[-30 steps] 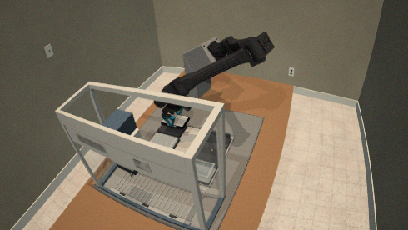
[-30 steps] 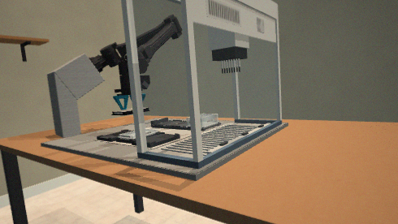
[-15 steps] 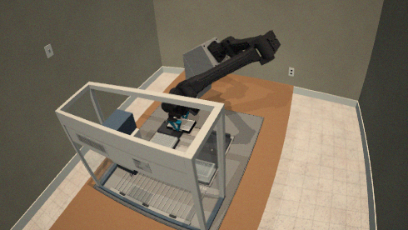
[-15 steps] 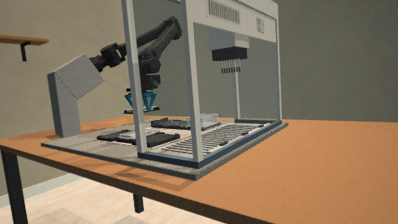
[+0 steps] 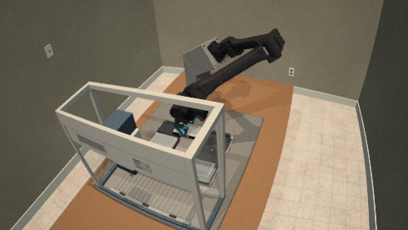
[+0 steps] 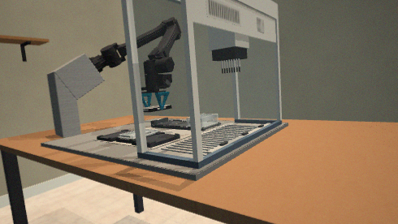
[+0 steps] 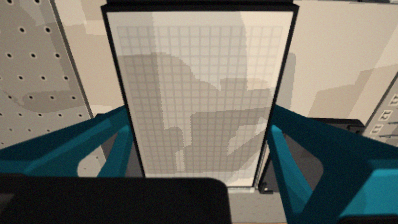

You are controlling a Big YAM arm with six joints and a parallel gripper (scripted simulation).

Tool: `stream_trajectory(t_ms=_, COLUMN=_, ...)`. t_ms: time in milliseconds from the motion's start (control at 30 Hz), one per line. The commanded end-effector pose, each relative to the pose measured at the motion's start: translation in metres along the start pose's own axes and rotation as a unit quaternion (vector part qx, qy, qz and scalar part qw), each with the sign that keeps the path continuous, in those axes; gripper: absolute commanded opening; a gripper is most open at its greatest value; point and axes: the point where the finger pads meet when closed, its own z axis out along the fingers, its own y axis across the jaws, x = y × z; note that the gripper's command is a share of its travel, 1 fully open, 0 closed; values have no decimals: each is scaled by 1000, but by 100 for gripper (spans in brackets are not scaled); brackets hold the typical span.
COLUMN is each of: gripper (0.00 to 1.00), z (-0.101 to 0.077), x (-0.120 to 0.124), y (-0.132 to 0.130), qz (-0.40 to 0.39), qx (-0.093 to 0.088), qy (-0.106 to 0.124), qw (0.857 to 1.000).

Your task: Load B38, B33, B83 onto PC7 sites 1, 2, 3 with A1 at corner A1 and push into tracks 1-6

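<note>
The arm [image 5: 233,67] is built of matte black, blocky links with thicker joint housings, and is carried on a pale grey pedestal [image 6: 65,97] with a slanted top. The gripper [image 6: 156,100] is formed of a black body and two teal fingers, each shaped as an open triangular frame. No cables or markings can be made out.

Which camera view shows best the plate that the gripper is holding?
The wrist view: the fine-gridded plate fills it, clamped between the teal fingers. The exterior view shows it only as a thin dark slab held above the deck; the top view mostly hides it under the gripper.
</note>
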Motion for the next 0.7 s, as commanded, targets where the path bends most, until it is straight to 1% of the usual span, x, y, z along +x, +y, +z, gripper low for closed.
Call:
stream_trajectory(t_ms=0, gripper=0, z=-1, x=-22, y=-11, qz=2, qx=0, qy=-2, qw=1000)
stream_trajectory(t_ms=333, gripper=0, z=-1, x=-59, y=-29, qz=2, qx=1, qy=-3, qw=1000)
stream_trajectory(t_ms=400, gripper=0, z=-1, x=-59, y=-29, qz=2, qx=1, qy=-3, qw=1000)
stream_trajectory(t_ms=433, gripper=0, z=-4, x=-43, y=-30, qz=21, qx=3, qy=2, qw=1000)
stream_trajectory(t_ms=467, gripper=0, z=3, x=-54, y=-29, qz=14, qx=-4, qy=0, qw=1000)
stream_trajectory(t_ms=500, gripper=0, z=0, x=-68, y=-34, qz=3, qx=0, qy=-2, qw=1000)
stream_trajectory(t_ms=667, gripper=0, z=-1, x=-89, y=-44, qz=1, qx=2, qy=-3, qw=1000)
